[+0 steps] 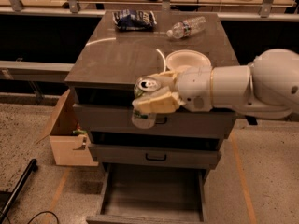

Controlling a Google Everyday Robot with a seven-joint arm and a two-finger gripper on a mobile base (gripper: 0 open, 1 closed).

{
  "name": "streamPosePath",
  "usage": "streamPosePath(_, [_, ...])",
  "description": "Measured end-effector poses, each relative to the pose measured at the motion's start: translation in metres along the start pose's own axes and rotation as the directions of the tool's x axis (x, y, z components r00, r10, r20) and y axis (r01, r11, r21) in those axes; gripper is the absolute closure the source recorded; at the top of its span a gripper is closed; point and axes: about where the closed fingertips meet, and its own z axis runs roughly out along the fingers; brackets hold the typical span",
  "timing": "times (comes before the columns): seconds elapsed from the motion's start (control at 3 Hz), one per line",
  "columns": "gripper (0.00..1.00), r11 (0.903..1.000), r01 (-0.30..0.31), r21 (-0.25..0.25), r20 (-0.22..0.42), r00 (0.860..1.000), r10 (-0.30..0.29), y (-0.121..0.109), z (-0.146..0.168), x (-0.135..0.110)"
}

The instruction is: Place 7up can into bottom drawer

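My gripper (150, 101) is shut on the 7up can (144, 118) and holds it upright in the air, in front of the cabinet's top drawer. The can's silver top with pull tab (147, 84) shows above my cream fingers (156, 104); its lower body hangs below them. The white arm reaches in from the right. The bottom drawer (152, 197) is pulled open below, a wide grey tray with a bare floor, directly under the can but well beneath it.
On the cabinet top (117, 55) stand a white bowl (188, 61), a clear water bottle (187, 28) lying down and a dark chip bag (134, 19). Two upper drawers with black handles (155, 157) are shut. A cardboard box (67, 134) stands at the left.
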Motion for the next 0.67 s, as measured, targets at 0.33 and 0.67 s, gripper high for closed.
streamPosePath(0.33, [1.0, 0.9994, 0.02, 0.027, -0.029, 0.999, -0.019, 0.017, 0.01, 0.045])
streamPosePath(0.67, [1.0, 0.9974, 0.04, 0.06, -0.077, 0.996, -0.036, 0.022, 0.021, 0.094])
